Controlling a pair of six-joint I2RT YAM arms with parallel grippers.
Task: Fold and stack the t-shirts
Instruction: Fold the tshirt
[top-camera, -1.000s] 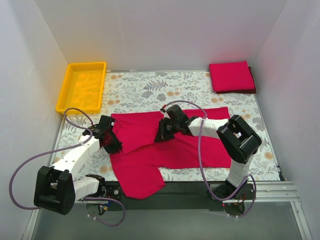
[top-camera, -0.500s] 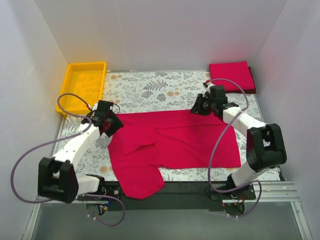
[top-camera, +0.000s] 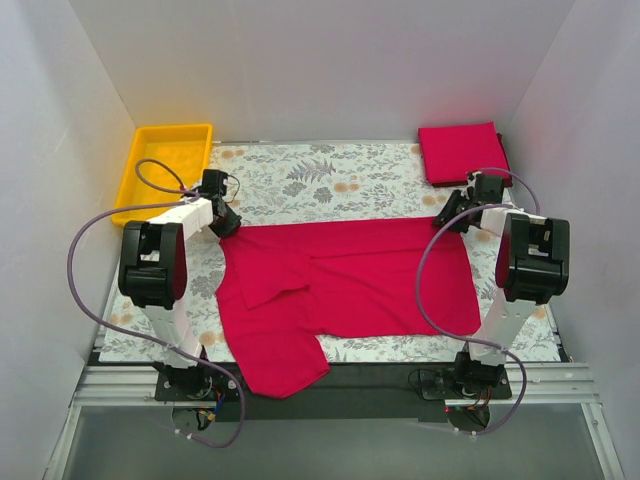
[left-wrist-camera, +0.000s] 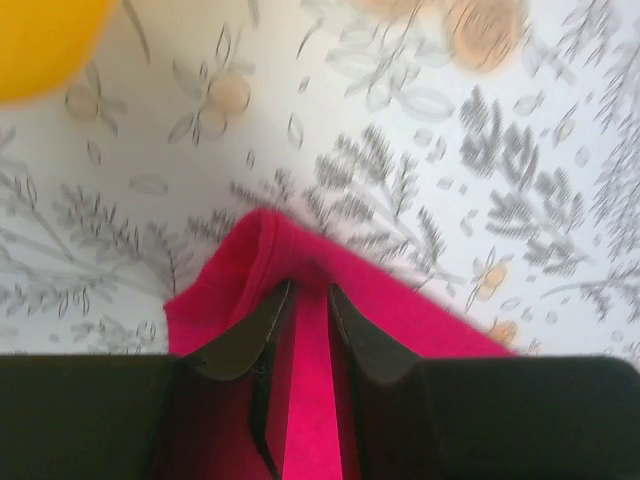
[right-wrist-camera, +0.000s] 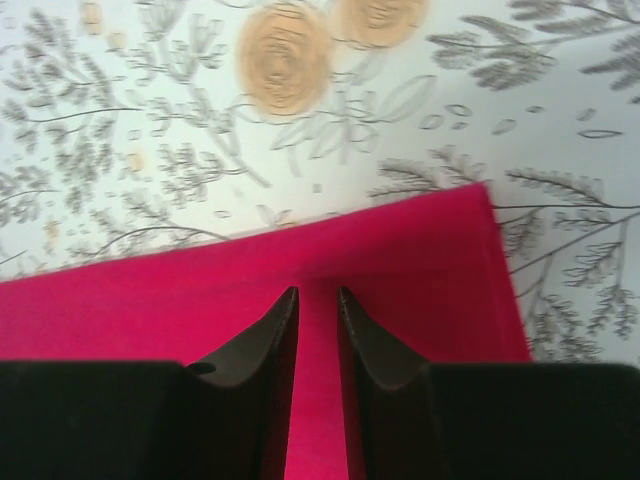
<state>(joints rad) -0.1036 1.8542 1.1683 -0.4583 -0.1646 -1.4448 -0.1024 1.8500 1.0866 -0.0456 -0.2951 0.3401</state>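
Note:
A crimson t-shirt (top-camera: 370, 280) lies spread across the flowered table, one sleeve folded over its left part and its near left part reaching past the front edge. My left gripper (top-camera: 226, 226) is at the shirt's far left corner. In the left wrist view its jaws (left-wrist-camera: 311, 288) stand narrow, and the cloth (left-wrist-camera: 400, 310) humps up round the tips. My right gripper (top-camera: 455, 220) is at the far right corner. Its jaws (right-wrist-camera: 318, 290) are also narrow, with a strip of the shirt's (right-wrist-camera: 150, 310) hem between them. A folded red t-shirt stack (top-camera: 462, 152) lies at the back right.
A yellow tray (top-camera: 165, 172) stands at the back left, close to the left arm. White walls enclose the table on three sides. Purple cables loop from both arms over the table's sides.
Both arms have swung back to the shirt's far corners, the right one also outward from the middle of the shirt. The far edge, bunched a second ago, now lies straight between the two grippers.

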